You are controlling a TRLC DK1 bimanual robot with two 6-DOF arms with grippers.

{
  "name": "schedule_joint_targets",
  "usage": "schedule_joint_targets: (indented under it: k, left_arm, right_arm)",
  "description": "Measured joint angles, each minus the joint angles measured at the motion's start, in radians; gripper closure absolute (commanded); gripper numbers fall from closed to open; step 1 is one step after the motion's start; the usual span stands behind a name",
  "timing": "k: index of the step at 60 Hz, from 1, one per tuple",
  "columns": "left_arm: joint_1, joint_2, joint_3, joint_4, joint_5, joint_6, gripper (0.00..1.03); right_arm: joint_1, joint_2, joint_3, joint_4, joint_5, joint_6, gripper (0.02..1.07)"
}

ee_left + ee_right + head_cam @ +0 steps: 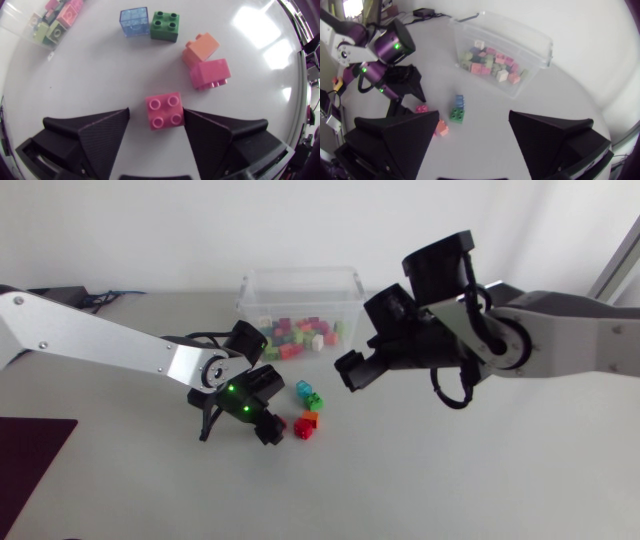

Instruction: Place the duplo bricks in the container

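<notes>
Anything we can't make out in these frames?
Head view: the left pincer covers the pink brick between its fingers, so contact is unreadable there.
Left wrist view: the container is cut off by the view's edge.
Right wrist view: one loose brick sits half behind a finger of the right pincer.
Head view: the bricks inside the container are too small to count.
</notes>
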Motion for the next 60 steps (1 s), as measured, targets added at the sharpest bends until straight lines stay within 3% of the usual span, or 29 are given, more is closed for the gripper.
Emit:
schedule_joint_targets:
  k: [4,6,26,42,60]
  left_arm:
    - [0.0,0.0,0.001,0.001,0.0,0.0,0.77]
    - [0.0,0.001,0.001,0.001,0.0,0.0,0.83]
    - [0.029,-0.041,-0.006,-0.002,0.016,0.0,0.84]
    - [0.085,-0.261,-0.022,-0.009,0.071,-0.019,0.84]
    - [0.153,-0.391,-0.011,-0.01,0.14,-0.071,0.84]
  right_arm:
    - [0.023,0.0,-0.027,-0.01,-0.007,-0.008,0.1]
    - [0.032,0.0,-0.039,-0.014,-0.011,-0.011,0.1]
    - [0.051,0.204,0.021,-0.016,-0.011,-0.026,0.1]
    - [0.055,0.469,0.256,-0.019,-0.01,-0.026,0.1]
    - [0.055,0.648,0.497,-0.124,-0.01,-0.054,0.13]
